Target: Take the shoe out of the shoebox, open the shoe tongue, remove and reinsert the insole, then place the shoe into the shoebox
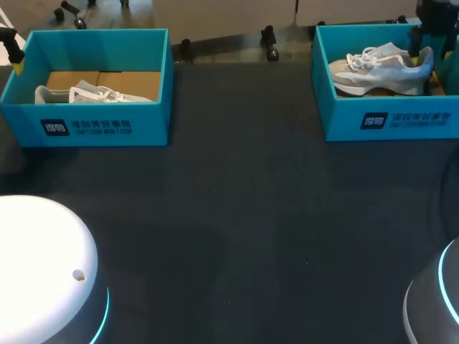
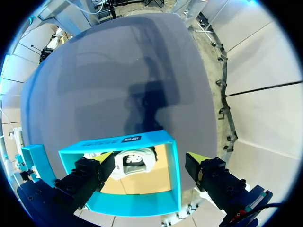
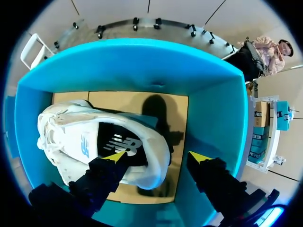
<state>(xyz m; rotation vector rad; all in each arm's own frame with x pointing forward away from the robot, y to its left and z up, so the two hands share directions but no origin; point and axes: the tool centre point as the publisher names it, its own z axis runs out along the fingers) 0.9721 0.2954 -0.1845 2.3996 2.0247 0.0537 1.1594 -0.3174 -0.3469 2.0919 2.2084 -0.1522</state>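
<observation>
left hand (image 2: 151,158): spread wide, nothing pinched. We hang it above the left shoebox (image 1: 154,122), one finger over the inside, the other past a side wall.
right hand (image 3: 157,156): also spread, down in the right shoebox (image 1: 387,118). One tip is in the opening of the right shoe (image 1: 384,72), the other outside the heel, so the heel collar sits btwn the fingers. We can't confirm contact on both sides.
right shoe: white/grey, in its box on the cardboard floor, heel end at our right hand.
insole (image 3: 118,142): dark, inside the shoe, visible thru the opening.
left shoe (image 1: 86,94): white, in the left shoebox near the front wall.
boxes: both teal, open-topped, well apart at the far corners of the dark tabletop (image 1: 244,215).
</observation>
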